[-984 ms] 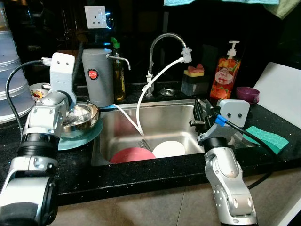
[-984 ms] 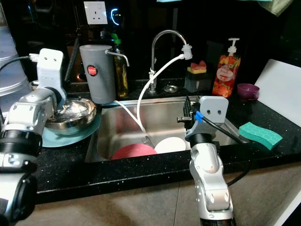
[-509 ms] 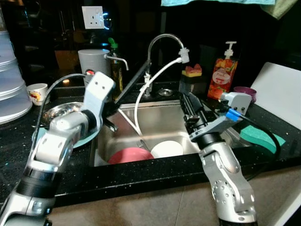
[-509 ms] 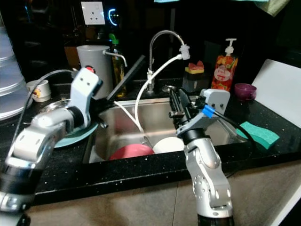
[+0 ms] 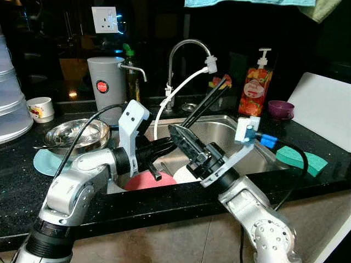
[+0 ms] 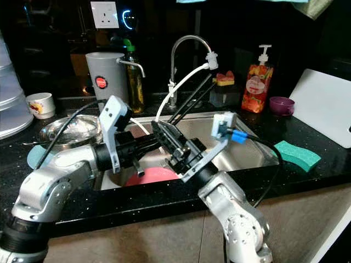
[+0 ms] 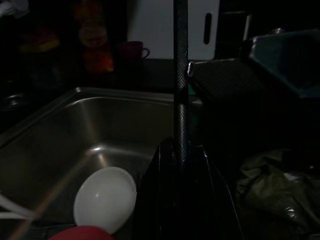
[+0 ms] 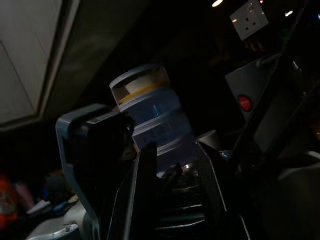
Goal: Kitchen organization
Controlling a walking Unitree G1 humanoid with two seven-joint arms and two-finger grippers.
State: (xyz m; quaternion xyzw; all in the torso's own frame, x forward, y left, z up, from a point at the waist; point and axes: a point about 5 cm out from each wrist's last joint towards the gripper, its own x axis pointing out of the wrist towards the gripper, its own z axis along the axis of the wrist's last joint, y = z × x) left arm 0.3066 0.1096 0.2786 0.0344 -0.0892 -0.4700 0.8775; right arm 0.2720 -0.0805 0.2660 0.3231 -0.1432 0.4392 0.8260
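Note:
A red plate (image 5: 141, 182) and a white plate (image 5: 182, 175) lie in the steel sink (image 5: 249, 150). A steel bowl (image 5: 77, 134) sits on a light blue plate (image 5: 39, 162) on the counter to the sink's left. My left arm reaches across the sink. Its gripper (image 5: 221, 84) is shut on a long, thin black utensil, and its fingers point level to the right. My right gripper (image 5: 174, 130) hangs over the middle of the sink, crossed in front of the utensil and pointing left. It is open (image 8: 175, 150) with nothing between the fingers.
The faucet (image 5: 184, 46) with a white hose stands behind the sink, beside a grey dispenser (image 5: 107, 85). A green sponge (image 5: 299, 159), a purple cup (image 5: 281, 108) and a white cutting board (image 5: 323, 107) are on the right. A mug (image 5: 41, 108) and stacked containers (image 5: 10, 109) stand far left.
My left gripper has left the steel bowl and swung right across the sink. The right gripper has turned left over the basin, so the two arms now cross.

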